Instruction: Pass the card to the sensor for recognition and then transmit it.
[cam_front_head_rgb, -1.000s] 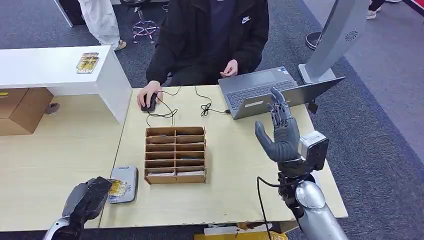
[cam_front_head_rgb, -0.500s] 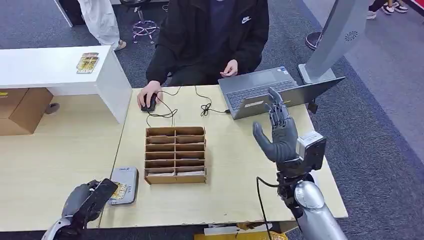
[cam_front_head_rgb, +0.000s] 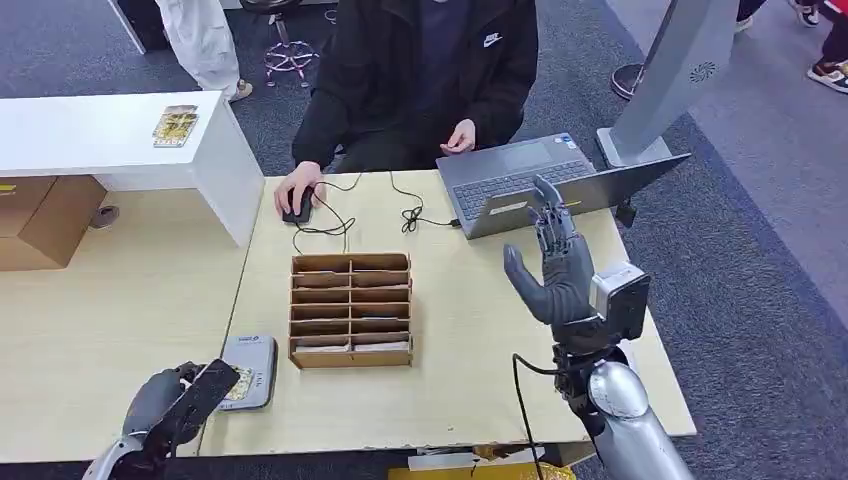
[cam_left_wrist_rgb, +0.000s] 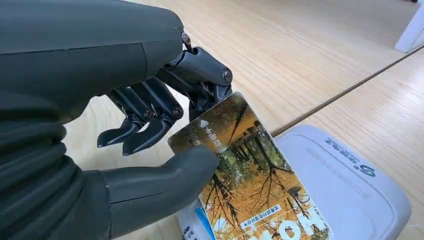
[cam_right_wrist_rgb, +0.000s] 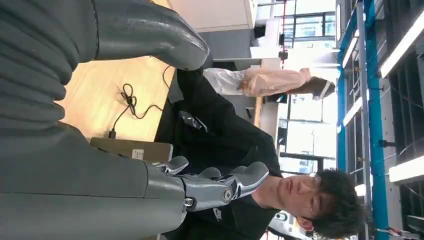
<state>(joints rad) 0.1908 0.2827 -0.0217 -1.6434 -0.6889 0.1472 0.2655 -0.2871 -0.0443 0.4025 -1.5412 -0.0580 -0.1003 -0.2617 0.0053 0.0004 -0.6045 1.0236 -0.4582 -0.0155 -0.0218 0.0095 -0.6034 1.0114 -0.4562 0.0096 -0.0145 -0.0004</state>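
The left hand (cam_front_head_rgb: 172, 400) has barely moved, holding the card (cam_front_head_rgb: 238, 382), still partly over the sensor (cam_front_head_rgb: 252, 368). The raised right hand (cam_front_head_rgb: 556, 262) has eased slightly leftward.

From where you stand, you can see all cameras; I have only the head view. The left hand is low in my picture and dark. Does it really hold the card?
Observer: Yes. In the left wrist view the left hand pinches the card between thumb and fingers, at one corner.
Operator: Is the card over the sensor?
Observer: Its free end lies over the grey sensor; whether it touches I cannot tell.
Operator: What is printed on the card?
Observer: An autumn forest picture with white lettering.
Operator: And the right hand, is anything in it?
Observer: No. The right wrist view shows the right hand with fingers spread, nothing in them.
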